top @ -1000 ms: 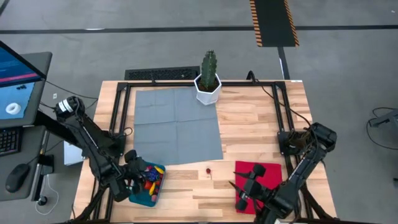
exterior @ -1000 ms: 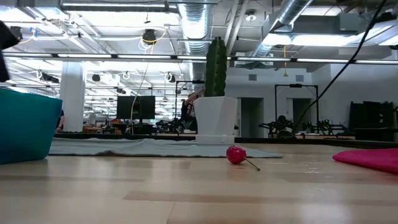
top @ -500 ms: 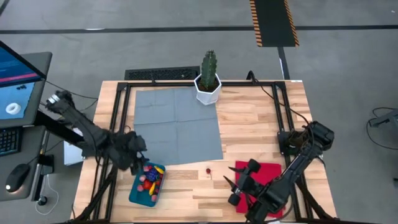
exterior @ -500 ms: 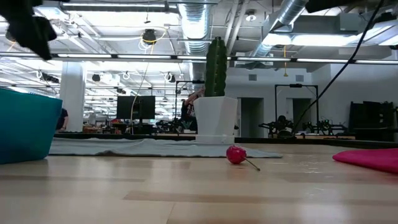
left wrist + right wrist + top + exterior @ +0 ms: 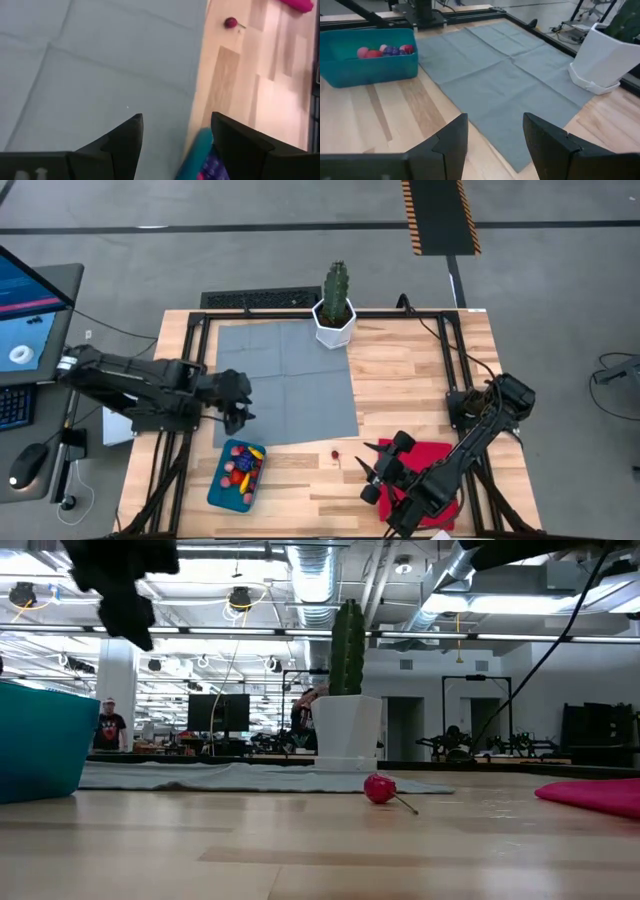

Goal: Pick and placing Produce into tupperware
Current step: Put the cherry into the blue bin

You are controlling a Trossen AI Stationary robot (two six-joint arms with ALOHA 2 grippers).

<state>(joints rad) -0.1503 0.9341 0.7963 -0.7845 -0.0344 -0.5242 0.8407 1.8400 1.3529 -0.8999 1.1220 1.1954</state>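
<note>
Out on the left, the left gripper (image 5: 240,402) hangs over the near-left corner of the grey mat (image 5: 285,380), fingers (image 5: 125,137) spread wide and holding nothing. Just in front of it, by the table's front edge, sits the teal tupperware (image 5: 218,485), and inside lies the produce (image 5: 240,467): red, pink and yellow pieces, with a purple grape bunch (image 5: 393,50) showing from the right wrist camera. Moving across, one red cherry (image 5: 335,453) with its stem lies alone on the bare wood, between the container and the red cloth (image 5: 432,457). At the back edge stands the cactus (image 5: 335,290) in its white pot. Over on the right, the right gripper (image 5: 371,470) hovers at the cloth's left edge, near the cherry, fingers (image 5: 452,137) parted and empty.
</note>
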